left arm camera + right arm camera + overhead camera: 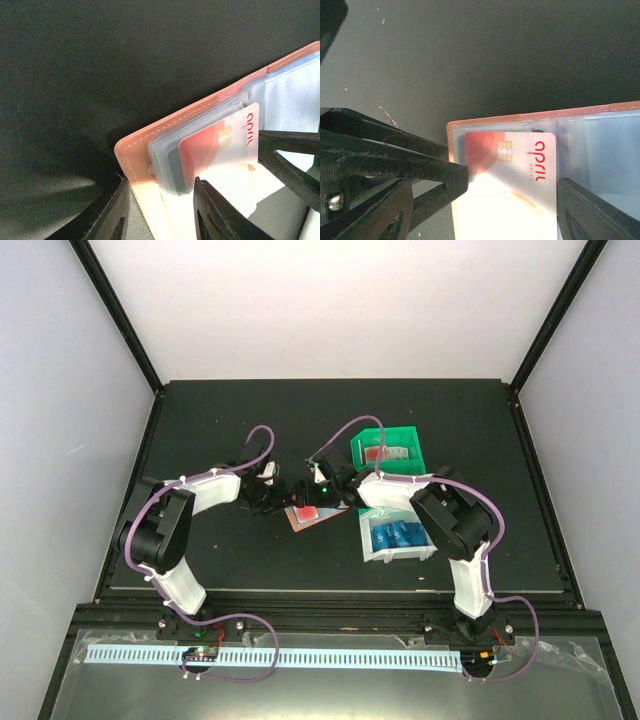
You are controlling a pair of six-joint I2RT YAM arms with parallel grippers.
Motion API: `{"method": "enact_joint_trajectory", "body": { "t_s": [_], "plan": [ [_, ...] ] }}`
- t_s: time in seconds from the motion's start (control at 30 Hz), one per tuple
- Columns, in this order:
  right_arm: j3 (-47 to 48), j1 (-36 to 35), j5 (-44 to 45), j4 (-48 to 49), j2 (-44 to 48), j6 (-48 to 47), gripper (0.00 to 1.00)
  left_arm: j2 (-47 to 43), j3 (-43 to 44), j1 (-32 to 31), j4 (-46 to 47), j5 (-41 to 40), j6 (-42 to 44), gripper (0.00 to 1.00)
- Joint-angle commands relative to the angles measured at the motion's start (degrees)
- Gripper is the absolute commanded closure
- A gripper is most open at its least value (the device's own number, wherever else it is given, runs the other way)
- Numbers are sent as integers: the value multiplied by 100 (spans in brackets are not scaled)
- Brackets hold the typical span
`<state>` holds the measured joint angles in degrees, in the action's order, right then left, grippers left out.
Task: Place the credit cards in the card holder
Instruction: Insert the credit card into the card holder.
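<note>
Seating a card in the holder: one arm bracing, the other standing off.

The left gripper (159, 182) is standing part open at the near corner of the open holder (135, 150), with the cover and clear sleeves lying between its fingers. This is likely so the pockets are staying put while a card goes in. The red-and-white card (510, 165) is lying partway into a sleeve, its red end under the plastic and its pale end sticking out. The right gripper (485, 190) is standing with its jaws wide apart on either side of that card, not pinching it, and is probably placed to nudge it deeper. Blue packets (398, 535) are waiting in the white bin (365, 540) near the holder.
</note>
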<state>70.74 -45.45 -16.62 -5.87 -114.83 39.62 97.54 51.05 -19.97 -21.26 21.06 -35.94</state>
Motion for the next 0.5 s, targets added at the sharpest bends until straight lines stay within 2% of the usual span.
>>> {"method": "enact_joint_trajectory", "body": {
  "t_s": [0.0,0.23,0.47],
  "plan": [
    [-170,27,-734,672,-43,149,22,293,-3,-88,118,95,193,64],
    [-79,31,-791,702,-226,361,24,331,-31,-87,231,218,265,66],
    [-324,46,823,-1,747,171,23,24,-128,-91,106,-209,237,65]
  ]
}}
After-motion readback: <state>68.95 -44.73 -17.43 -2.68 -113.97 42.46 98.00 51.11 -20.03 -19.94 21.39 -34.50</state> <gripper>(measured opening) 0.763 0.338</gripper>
